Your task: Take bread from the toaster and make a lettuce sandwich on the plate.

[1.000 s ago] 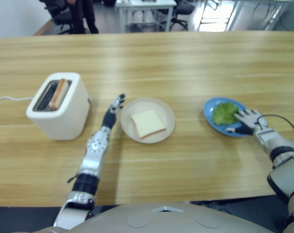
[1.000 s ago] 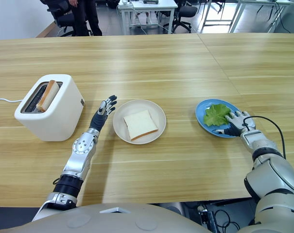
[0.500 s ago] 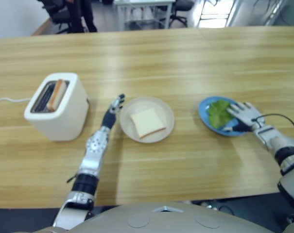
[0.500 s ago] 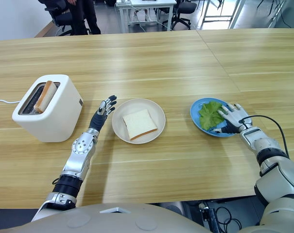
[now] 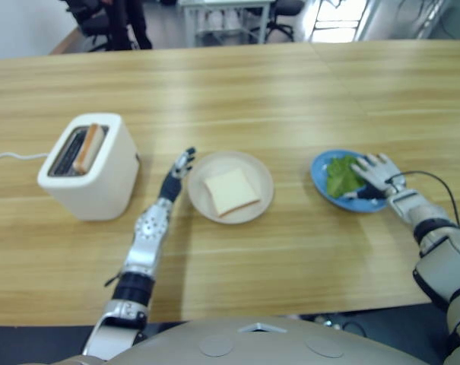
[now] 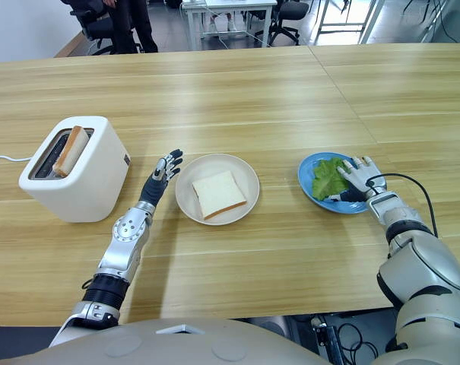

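Observation:
A white toaster [image 6: 71, 170] stands at the left with one bread slice [image 6: 70, 150] poking out of its slot. A beige plate [image 6: 245, 177] in the middle holds one slice of bread [image 6: 217, 195]. To the right, a blue plate [image 6: 309, 188] carries a lettuce leaf [image 6: 323, 179]. My right hand [image 6: 356, 176] lies on the leaf's right side over the blue plate, fingers spread and slightly curled onto it. My left hand [image 6: 162, 174] is held open above the table between toaster and beige plate, holding nothing.
The toaster's cord [image 6: 0, 159] runs off to the left. A black cable [image 6: 416, 195] loops from my right wrist over the table. Bare wooden tabletop spreads behind and in front of the plates. Office chairs and a desk stand beyond the far edge.
My right hand has slid left and farther onto the lettuce. The camera shifted slightly. The left arm has stayed still.

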